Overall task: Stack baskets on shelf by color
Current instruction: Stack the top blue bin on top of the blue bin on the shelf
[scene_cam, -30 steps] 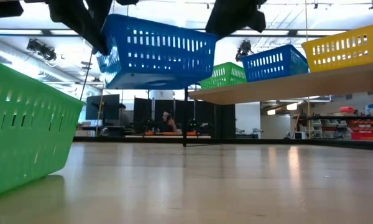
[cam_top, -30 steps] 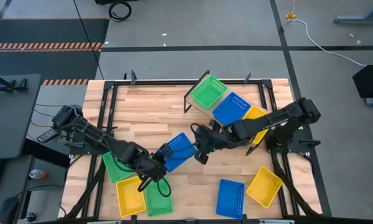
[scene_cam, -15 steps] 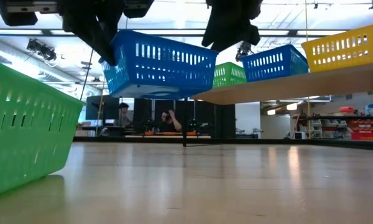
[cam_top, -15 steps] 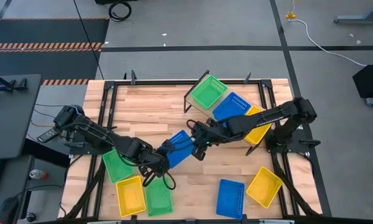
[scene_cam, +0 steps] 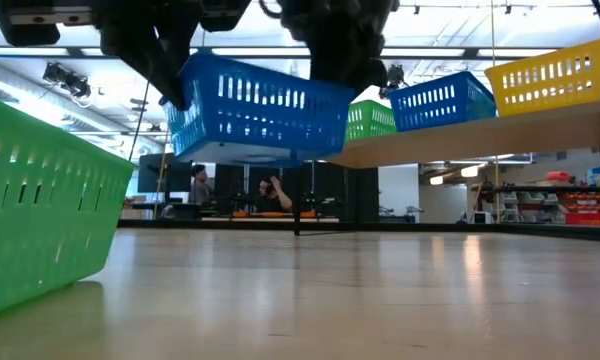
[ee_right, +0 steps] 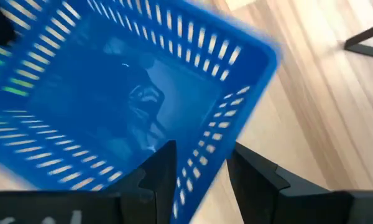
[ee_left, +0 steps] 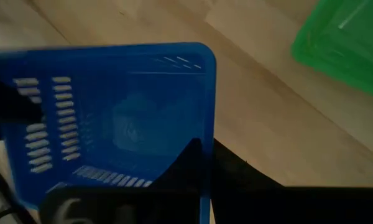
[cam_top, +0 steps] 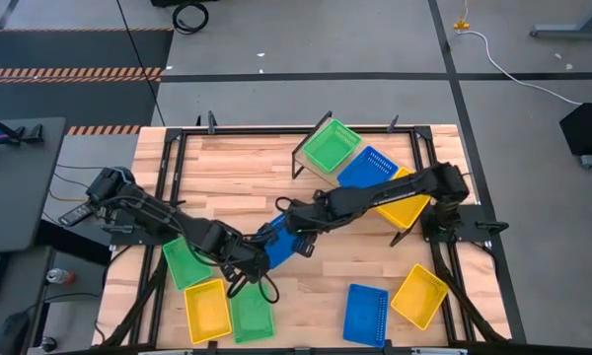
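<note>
A blue basket (cam_top: 281, 240) hangs in the air over the table's middle, between my two grippers. My left gripper (cam_top: 256, 258) is shut on its near-left end. My right gripper (cam_top: 295, 225) is open at the far-right end, with one finger (ee_right: 163, 167) inside the basket and the other outside. In the low view the basket (scene_cam: 255, 105) sits well above the tabletop. The shelf (scene_cam: 480, 135) carries a green basket (cam_top: 333, 148), a blue basket (cam_top: 367, 170) and a yellow basket (cam_top: 407, 200), each resting on its bottom. My left gripper pinches the blue basket's end wall (ee_left: 207, 124) near a corner, with one finger (ee_left: 189, 158) inside and one outside. It comes steeply down from the table's near-left side. The basket is lifted clear and roughly level. Whether my right gripper touches the wall (ee_right: 202, 174) between its fingers, I cannot tell.
Loose baskets lie along the table's near edge: green (cam_top: 185, 261), yellow (cam_top: 206, 309) and green (cam_top: 251, 314) at the left, blue (cam_top: 366, 314) and yellow (cam_top: 419, 295) at the right. A green basket (scene_cam: 40, 210) fills the low view's left. People sit in the room behind.
My right gripper has moved toward the table's left, down to the blue basket, until its open fingers stand on either side of the wall. My left gripper has shifted slightly toward the right with the basket, which has kept about the same tilt.
</note>
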`<state>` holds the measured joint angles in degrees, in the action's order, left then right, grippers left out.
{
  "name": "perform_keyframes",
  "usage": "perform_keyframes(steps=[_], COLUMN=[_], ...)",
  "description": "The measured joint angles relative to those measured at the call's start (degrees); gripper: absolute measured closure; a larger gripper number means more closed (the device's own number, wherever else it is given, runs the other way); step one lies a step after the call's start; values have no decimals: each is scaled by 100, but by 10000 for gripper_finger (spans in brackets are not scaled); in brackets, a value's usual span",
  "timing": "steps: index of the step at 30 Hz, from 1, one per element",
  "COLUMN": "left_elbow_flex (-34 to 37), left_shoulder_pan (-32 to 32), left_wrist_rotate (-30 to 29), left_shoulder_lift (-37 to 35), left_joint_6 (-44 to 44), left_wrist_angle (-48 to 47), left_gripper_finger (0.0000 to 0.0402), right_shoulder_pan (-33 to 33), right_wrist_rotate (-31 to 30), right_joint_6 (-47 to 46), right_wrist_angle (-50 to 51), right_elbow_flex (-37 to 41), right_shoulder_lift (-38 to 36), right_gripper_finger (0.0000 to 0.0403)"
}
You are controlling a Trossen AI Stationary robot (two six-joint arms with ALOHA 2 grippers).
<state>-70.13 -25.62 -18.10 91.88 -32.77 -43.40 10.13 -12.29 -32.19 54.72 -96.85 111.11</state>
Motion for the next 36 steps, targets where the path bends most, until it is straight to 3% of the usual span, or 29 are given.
perform_keyframes(steps=[7,16,22,28,32,36], left_elbow_flex=[0,-7,-404,-1140,-1286,-1285], left_shoulder_pan=[-240,-291,-252,-283,-105,253], left_wrist_rotate=[-455,-488,-499,-680,-766,-792], left_shoulder_lift=[-3,-5,-14,-218,-525,-928], left_joint_6=[2,391,1288,1608,1727,1944], left_wrist_angle=[48,361,-5,-824,-1102,-1078], left_gripper_finger=[381,352,299,245,237,253], right_shoulder_pan=[-16,-31,-45,-129,-220,-355], right_wrist_rotate=[83,-34,-5,-21,-180,-409], right_joint_6=[267,440,541,561,566,507], right_wrist_angle=[78,101,367,491,849,1457], right_elbow_flex=[-69,-84,-66,-64,-66,-64], right_shoulder_lift=[227,54,-96,-511,-950,-1388], right_gripper_finger=[274,392,393,393,394,394])
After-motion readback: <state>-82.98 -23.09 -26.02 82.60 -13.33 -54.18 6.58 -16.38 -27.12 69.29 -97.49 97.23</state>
